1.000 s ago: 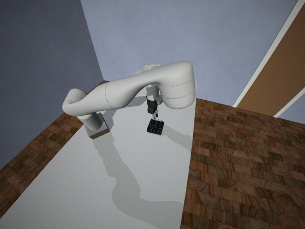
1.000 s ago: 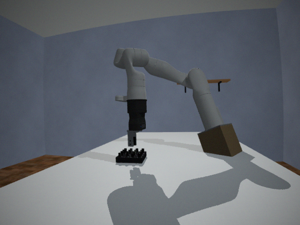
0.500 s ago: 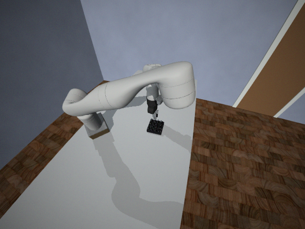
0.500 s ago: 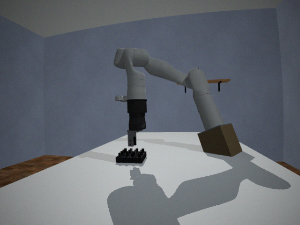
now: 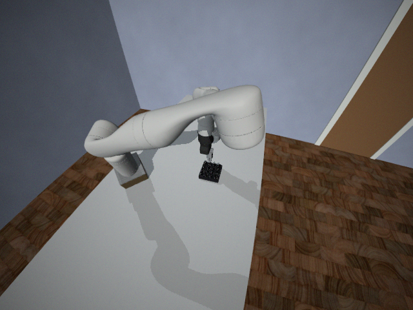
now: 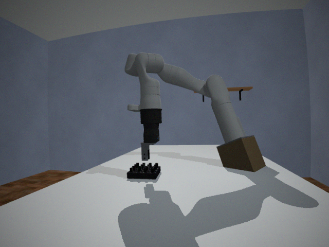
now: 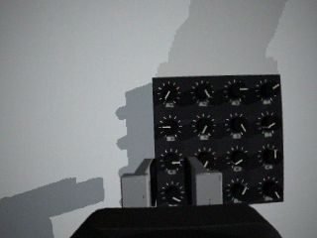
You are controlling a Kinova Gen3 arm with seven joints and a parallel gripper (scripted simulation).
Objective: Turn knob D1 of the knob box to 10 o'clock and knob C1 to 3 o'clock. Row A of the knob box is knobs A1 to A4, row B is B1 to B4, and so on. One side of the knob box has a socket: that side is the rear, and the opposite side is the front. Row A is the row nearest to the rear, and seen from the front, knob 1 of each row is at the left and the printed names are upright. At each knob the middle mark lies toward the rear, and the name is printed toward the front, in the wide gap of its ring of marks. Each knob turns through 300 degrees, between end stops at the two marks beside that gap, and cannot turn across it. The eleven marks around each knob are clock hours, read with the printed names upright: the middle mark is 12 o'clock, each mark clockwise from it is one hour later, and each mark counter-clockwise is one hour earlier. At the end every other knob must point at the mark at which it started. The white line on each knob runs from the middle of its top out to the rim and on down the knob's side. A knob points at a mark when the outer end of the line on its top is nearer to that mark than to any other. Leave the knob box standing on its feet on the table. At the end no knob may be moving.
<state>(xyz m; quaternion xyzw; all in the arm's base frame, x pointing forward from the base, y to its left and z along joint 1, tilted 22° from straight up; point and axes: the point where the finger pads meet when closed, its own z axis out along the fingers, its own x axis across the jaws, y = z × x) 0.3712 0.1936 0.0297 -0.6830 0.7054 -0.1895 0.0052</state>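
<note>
The gripper's fingers stand partly spread, with bare space between their tips. The gripper (image 5: 209,161) (image 6: 144,160) (image 7: 170,175) points down above the box (image 5: 210,172) (image 6: 142,175) (image 7: 188,109), its tips apart from the knobs. In the wrist view, D1 (image 7: 171,192) shows between the fingers, its line toward lower right, near 4 o'clock rather than 10. Just beyond it, C1 (image 7: 171,162) has its line pointing right, at about 3 o'clock. One finger hides D2. The box sits upright on the table (image 5: 213,227) (image 6: 79,207) (image 7: 64,99). Above the gripper, the pale arm (image 5: 173,123) (image 6: 150,101) bends across to a tilted brown block (image 5: 135,182) (image 6: 254,159), well apart from the box. A shelf (image 6: 240,88) hangs on the wall behind.
</note>
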